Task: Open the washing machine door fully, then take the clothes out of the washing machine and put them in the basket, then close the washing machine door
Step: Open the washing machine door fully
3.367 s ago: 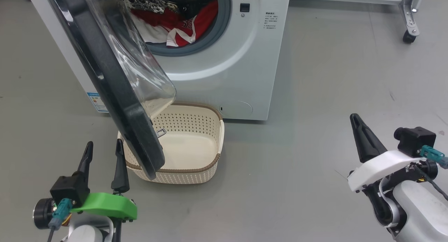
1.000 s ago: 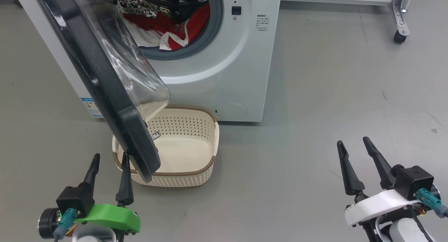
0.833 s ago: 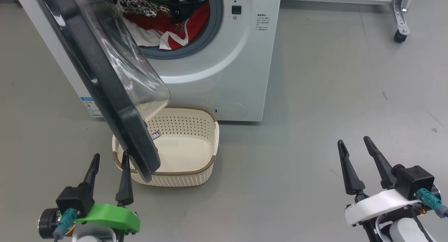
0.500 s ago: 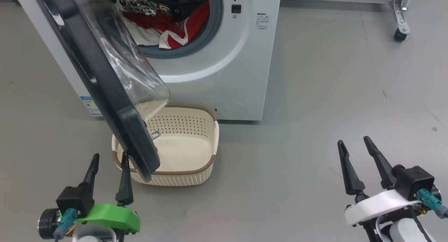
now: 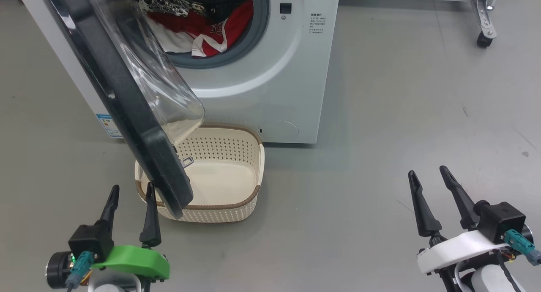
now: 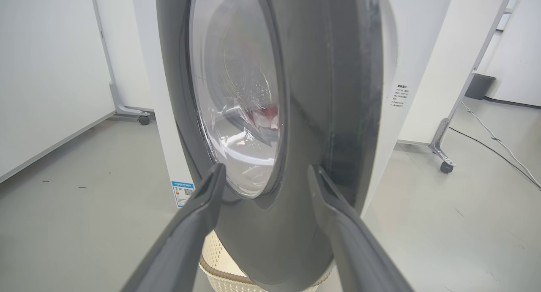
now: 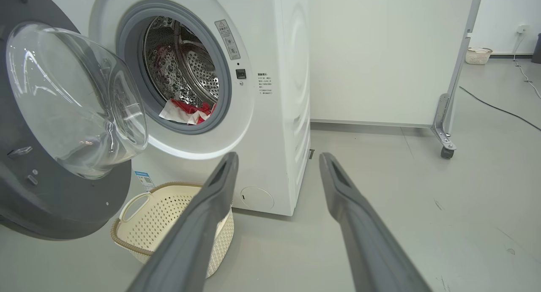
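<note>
The white washing machine [image 5: 270, 80] stands at the top of the head view. Its door [image 5: 127, 106] is swung partway out, black rim edge-on, over the left side of the cream basket [image 5: 253, 190]. Red and white clothes [image 5: 203, 25] lie in the drum. My left gripper [image 5: 132, 188] is open at the lower left, just short of the door's lower edge. In the left wrist view the door [image 6: 312, 93] fills the space ahead of the spread left gripper [image 6: 266, 173]. My right gripper [image 5: 427, 171] is open over bare floor at the lower right, holding nothing.
A wheeled frame leg [image 5: 484, 17] stands at the far right, beside a white partition [image 7: 380, 51]. A second small basket [image 7: 477, 55] sits far off, and a cable [image 7: 498, 108] runs across the floor. Grey floor lies between the machine and my right arm.
My right gripper has opened, so both fingers now show. In the last second the head view has only shifted slightly, a camera move; the door and left gripper hold still.
</note>
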You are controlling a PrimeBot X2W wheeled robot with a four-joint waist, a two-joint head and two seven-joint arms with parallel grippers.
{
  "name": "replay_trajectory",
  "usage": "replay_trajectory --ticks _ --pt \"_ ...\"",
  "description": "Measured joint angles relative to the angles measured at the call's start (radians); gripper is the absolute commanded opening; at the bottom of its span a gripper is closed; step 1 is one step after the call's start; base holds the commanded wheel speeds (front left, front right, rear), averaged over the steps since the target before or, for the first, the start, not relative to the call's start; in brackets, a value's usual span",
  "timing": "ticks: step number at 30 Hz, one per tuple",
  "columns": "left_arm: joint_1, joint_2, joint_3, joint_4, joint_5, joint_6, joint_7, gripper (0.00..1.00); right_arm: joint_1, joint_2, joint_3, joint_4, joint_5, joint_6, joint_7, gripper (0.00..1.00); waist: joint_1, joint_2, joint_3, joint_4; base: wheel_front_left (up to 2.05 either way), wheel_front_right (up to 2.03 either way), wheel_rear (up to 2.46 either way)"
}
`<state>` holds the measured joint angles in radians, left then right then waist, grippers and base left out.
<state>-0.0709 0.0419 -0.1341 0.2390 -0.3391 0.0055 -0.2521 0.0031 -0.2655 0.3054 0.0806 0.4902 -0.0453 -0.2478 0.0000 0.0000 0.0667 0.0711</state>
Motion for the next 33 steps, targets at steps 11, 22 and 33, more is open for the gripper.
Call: replay_trajectory --ticks 11,22,33 --pt "0.0 0.0 -0.002 -0.003 0.014 0.005 0.0 0.0 0.002 0.012 -0.01 0.008 -0.01 0.014 0.0 1.0 0.0 0.0 0.006 0.003 0.0 0.0 0.0" --pt "-0.003 -0.003 0.041 -0.065 -0.015 0.008 0.0 0.0 0.003 0.018 -0.018 0.019 -0.026 0.027 0.0 1.0 0.0 0.0 0.007 0.011 0.0 0.0 0.0" --pt "-0.098 -0.005 0.115 -0.194 0.001 0.011 0.0 0.0 0.003 0.036 -0.027 0.034 -0.044 0.044 0.0 1.0 0.0 0.0 -0.007 0.018 0.0 0.0 0.0"
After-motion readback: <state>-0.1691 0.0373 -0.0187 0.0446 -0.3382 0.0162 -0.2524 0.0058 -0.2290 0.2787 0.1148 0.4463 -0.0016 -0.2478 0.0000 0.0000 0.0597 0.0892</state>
